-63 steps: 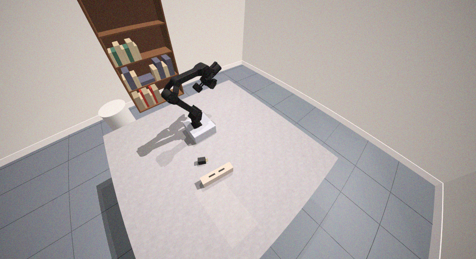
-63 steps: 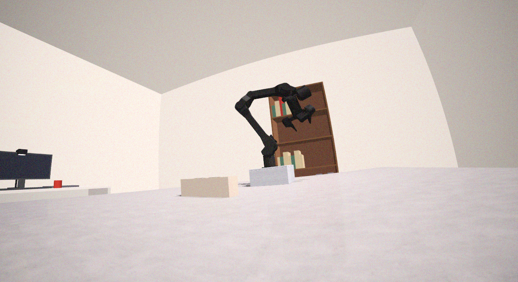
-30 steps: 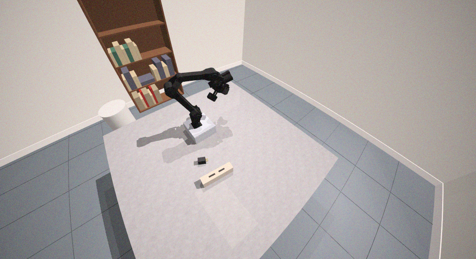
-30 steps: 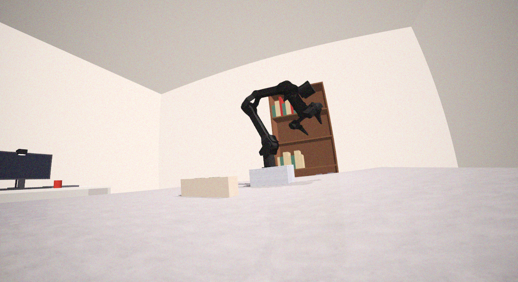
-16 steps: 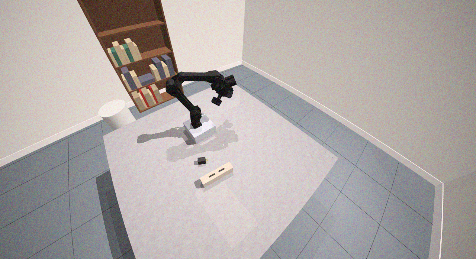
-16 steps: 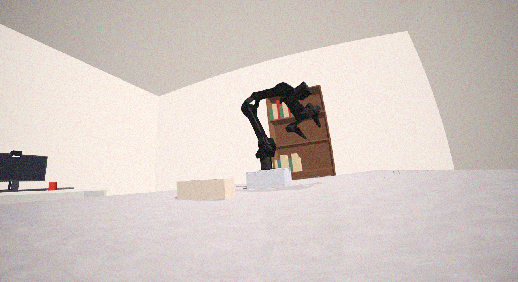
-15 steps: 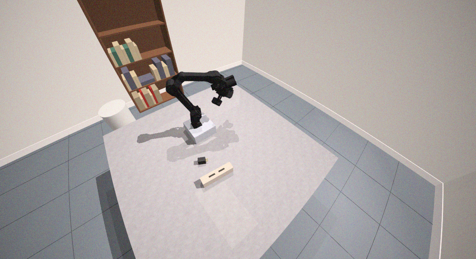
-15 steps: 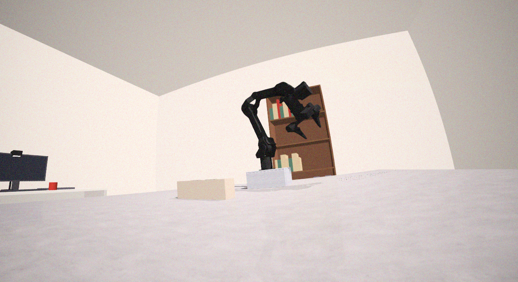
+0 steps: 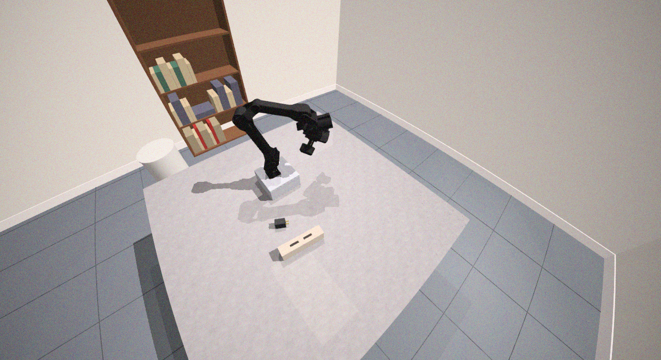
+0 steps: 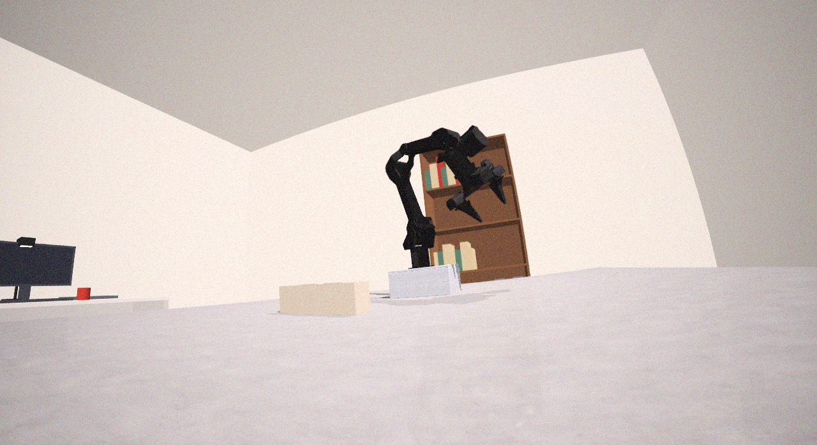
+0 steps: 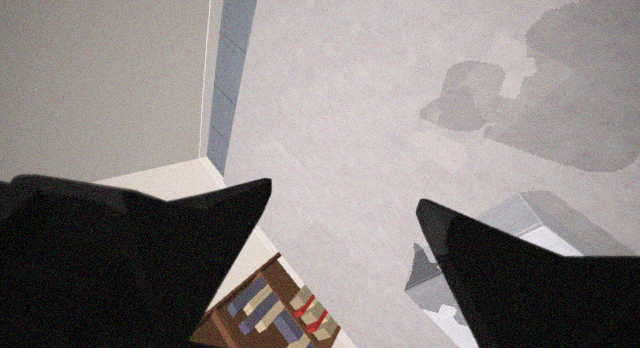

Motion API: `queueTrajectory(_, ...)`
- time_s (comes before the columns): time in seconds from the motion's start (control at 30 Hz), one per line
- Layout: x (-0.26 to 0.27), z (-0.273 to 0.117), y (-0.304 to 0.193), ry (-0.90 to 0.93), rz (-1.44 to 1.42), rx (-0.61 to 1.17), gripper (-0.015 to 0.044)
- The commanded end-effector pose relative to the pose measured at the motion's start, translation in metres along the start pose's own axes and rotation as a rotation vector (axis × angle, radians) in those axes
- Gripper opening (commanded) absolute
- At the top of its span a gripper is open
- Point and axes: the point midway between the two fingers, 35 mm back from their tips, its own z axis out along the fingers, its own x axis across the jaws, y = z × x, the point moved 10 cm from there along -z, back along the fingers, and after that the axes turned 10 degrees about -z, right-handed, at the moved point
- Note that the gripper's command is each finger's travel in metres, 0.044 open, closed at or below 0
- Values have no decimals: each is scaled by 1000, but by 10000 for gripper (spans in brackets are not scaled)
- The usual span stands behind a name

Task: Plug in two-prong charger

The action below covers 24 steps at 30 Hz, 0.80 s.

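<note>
The black two-prong charger (image 9: pixel 280 223) lies on the table in the top view, its brass prongs pointing to the image's right. The cream power strip (image 9: pixel 302 247) (image 10: pixel 320 299) lies just in front of it, with two dark slots side by side on its top in the top view; the exterior view shows only its plain sides. My gripper (image 9: pixel 315 144) (image 10: pixel 493 211) (image 11: pixel 344 195) is open and empty, high above the table and well away from the charger and the strip. Neither the charger nor the strip shows in the wrist view, and the charger does not show in the exterior view.
The arm's pale base block (image 9: pixel 286 187) (image 10: pixel 422 281) stands on the table (image 9: pixel 378 247) behind the charger. A bookcase (image 9: pixel 177 22) (image 10: pixel 494 242) and a white cylinder (image 9: pixel 157 153) stand beyond the table. A monitor (image 10: pixel 34 265) and a red cup (image 10: pixel 83 294) stand on another desk.
</note>
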Motion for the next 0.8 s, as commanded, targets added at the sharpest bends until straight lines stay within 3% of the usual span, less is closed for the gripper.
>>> queueTrajectory(0.0,-9,0,7,-24,-25,-20,440)
queueTrajectory(0.77,-75,-12,39,-187,-174,-111,440)
